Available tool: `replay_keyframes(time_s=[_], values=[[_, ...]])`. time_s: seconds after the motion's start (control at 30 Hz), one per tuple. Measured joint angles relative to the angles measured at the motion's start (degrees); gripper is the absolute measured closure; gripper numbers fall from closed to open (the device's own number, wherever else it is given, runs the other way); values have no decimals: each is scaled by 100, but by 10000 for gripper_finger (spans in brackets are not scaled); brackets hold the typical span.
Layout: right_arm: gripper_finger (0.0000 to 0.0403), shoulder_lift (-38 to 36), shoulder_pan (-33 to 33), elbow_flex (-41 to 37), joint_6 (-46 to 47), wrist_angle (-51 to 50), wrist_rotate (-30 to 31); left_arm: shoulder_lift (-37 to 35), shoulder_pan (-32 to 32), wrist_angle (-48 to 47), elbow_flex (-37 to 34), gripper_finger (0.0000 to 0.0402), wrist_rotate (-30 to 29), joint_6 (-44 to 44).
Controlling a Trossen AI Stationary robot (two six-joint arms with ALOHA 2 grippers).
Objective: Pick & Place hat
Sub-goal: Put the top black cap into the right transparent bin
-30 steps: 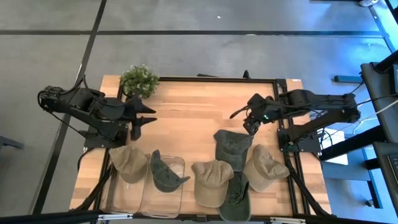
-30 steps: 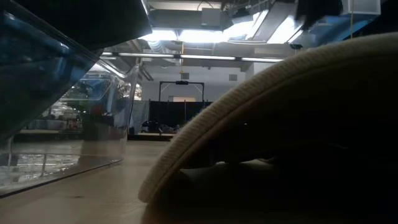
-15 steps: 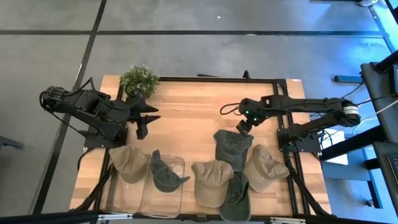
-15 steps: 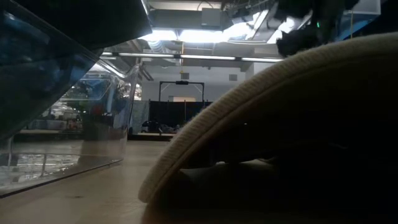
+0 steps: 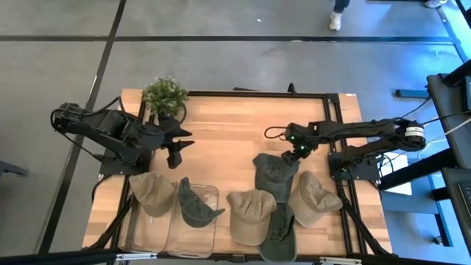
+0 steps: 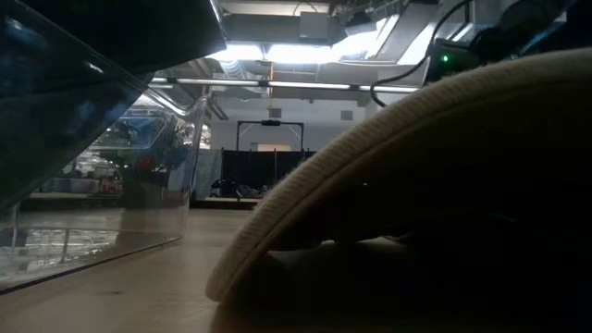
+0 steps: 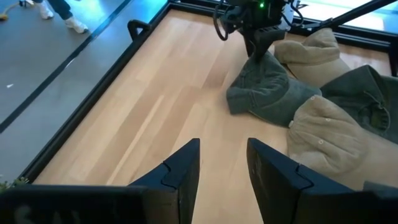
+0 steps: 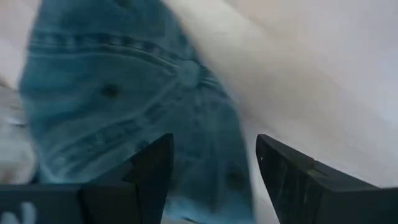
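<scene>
A grey-green cap (image 5: 275, 174) lies crown up on the wooden table, overlapping a tan cap (image 5: 250, 213) and next to another tan cap (image 5: 313, 199). My right gripper (image 5: 298, 152) is open, right above the grey-green cap's far edge. In the right wrist view its fingers (image 8: 152, 171) stand on either side of the cap's edge. The left wrist view shows it (image 7: 257, 46) pointing down at that cap (image 7: 264, 93). My left gripper (image 5: 175, 149) is open and empty over the table's left middle (image 7: 221, 171). My right gripper comes at the grey-green cap's far edge (image 7: 254, 62) from above, fingers pointing down and spread. I cannot tell whether the fingertips touch the cloth. The cap lies flat on the table.
A clear bin (image 5: 210, 193) at the near left holds a dark cap (image 5: 193, 206); a tan cap (image 5: 152, 193) lies beside it. A dark green cap (image 5: 280, 230) lies at the near edge. A potted plant (image 5: 165, 94) stands far left. A tan cap brim (image 6: 370, 185) fills the low view.
My right arm has stretched out lower and its gripper has come down over the grey-green cap's far edge. My left gripper has drifted a little toward the table's right. The caps have not moved.
</scene>
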Motion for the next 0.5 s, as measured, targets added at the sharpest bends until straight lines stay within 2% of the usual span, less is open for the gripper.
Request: replay_keyframes(time_s=[0.1, 0.3, 0.4, 0.5], values=[[173, 0, -92, -216, 37, 505, -418, 36, 0, 2, 0, 274, -2, 0], [182, 0, -139, -456, 204, 891, -782, 39, 0, 2, 0, 274, -11, 7], [214, 0, -139, -463, 254, 897, -906, 37, -2, 6, 0, 274, -141, 15], [272, 0, -139, -463, 152, 944, -998, 54, 0, 114, 2, 274, -412, 18]])
